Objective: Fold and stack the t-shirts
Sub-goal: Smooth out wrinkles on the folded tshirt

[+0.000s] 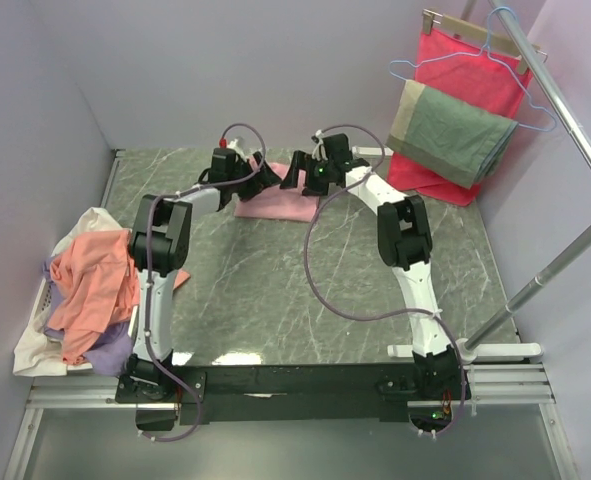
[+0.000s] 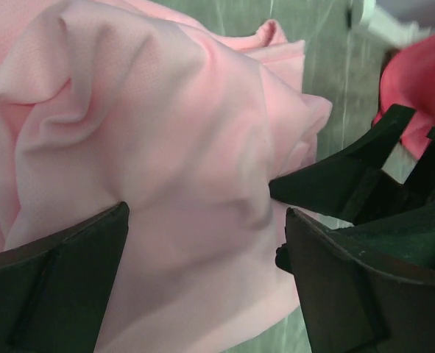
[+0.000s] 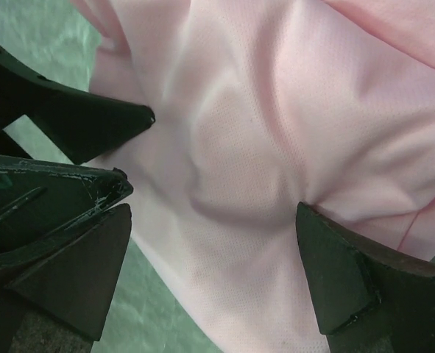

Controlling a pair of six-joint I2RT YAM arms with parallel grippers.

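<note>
A light pink t-shirt lies crumpled at the far middle of the green marble table. My left gripper and right gripper hover close together over it, both open. In the left wrist view the pink t-shirt fills the space between the spread jaws of the left gripper, and the right gripper's fingers show beside it. In the right wrist view the shirt lies between the spread jaws of the right gripper. A salmon-orange t-shirt, a white one and a lilac one are piled at the left edge.
A red cloth on a hanger and a grey-green and beige cloth hang from a metal rack at the back right. Lilac walls close in the table at the back and left.
</note>
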